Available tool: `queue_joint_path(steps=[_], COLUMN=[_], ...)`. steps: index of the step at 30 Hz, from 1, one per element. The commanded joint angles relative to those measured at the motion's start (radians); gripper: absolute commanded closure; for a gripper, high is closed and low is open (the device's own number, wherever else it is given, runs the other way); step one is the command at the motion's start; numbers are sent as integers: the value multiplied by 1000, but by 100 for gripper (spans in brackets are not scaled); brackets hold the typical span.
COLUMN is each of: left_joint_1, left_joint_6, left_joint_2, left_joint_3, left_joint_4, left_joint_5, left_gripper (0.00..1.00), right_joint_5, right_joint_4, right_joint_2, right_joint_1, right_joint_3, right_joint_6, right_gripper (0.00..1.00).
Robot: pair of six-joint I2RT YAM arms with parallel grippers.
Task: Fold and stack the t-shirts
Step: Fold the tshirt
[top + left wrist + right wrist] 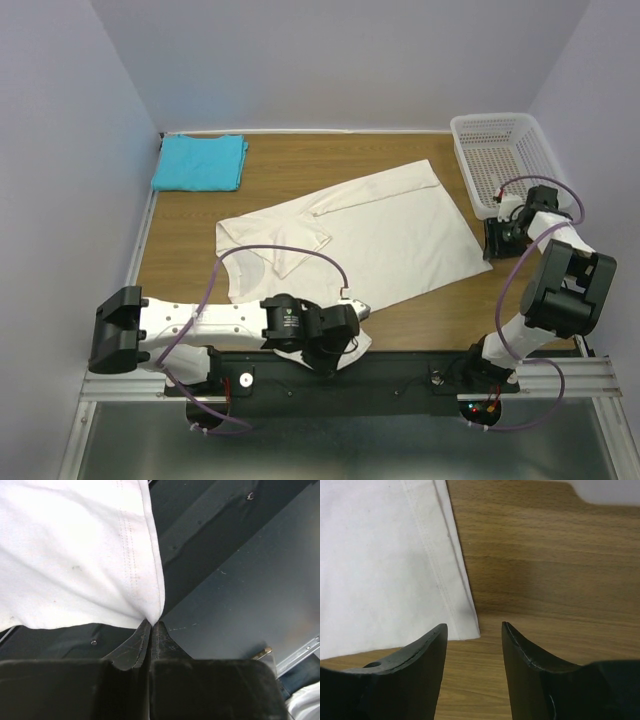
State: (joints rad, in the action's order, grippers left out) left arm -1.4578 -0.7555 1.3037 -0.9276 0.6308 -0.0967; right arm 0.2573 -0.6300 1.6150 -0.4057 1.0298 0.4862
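Left fingers (151, 625) fill the bottom of the left wrist cam, pressed tight together and pinching a hem corner of the white shirt (75, 555). That corner sits off the front edge of the bench, over the black base plate (225, 580) the arms are bolted to. The cloth fans up and away from the pinch.

From the overhead cam, the left arm is stretched out low and almost flat along the near edge. Its shoulder is way out left and the wrist points right, so the left fingers (331, 373) sit at the shirt's near corner, about mid-bench.

The right arm is folded up, with the elbow high over its base and the forearm reaching forward along the right side. The right fingers (492, 238) end up just beside the near end of the basket (520, 150), at the shirt's right hem corner.

On the right wrist cam, the right fingers (474, 626) are spread apart. The hem corner of the white shirt (380, 565) lies flat on the bench (545, 570), just at the gap between the tips and closer to the left one. I can't tell if either tip actually touches the cloth.

The white shirt (380, 235) is spread out diagonally across the middle of the bench (330, 160), with a sleeve flopped over near the collar. The blue shirt (200, 162) is folded up in the far left corner, well apart from it.
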Motion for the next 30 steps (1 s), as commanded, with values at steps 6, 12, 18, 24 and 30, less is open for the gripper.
queue_joint_path(steps=[6,12,18,24,30], left_joint_1=[7,16,24,33,42], left_joint_6=[-16,-27,-18,-10,-2], left_joint_2=[-93,-121,-119,-121,-119], left_joint_3=[47,69,69,64,64], left_joint_4=[-48,-51,-60,-57,-51], left_joint_5=[-23,-21,-23,-24,-23], left_gripper=[100,100,100,100,100], right_joint_5=[8,-12,-55,-49,-24], right_joint_4=[110,119,125,133,145], right_joint_2=[-10,-3,-17,-21,-3], right_joint_1=[-2,-2,-2,-2,-2], right_joint_3=[-60,-76,-96,-117,-139], right_joint_6=[-100,-116,-112,-118,-124], right_gripper=[47,47,47,48,52])
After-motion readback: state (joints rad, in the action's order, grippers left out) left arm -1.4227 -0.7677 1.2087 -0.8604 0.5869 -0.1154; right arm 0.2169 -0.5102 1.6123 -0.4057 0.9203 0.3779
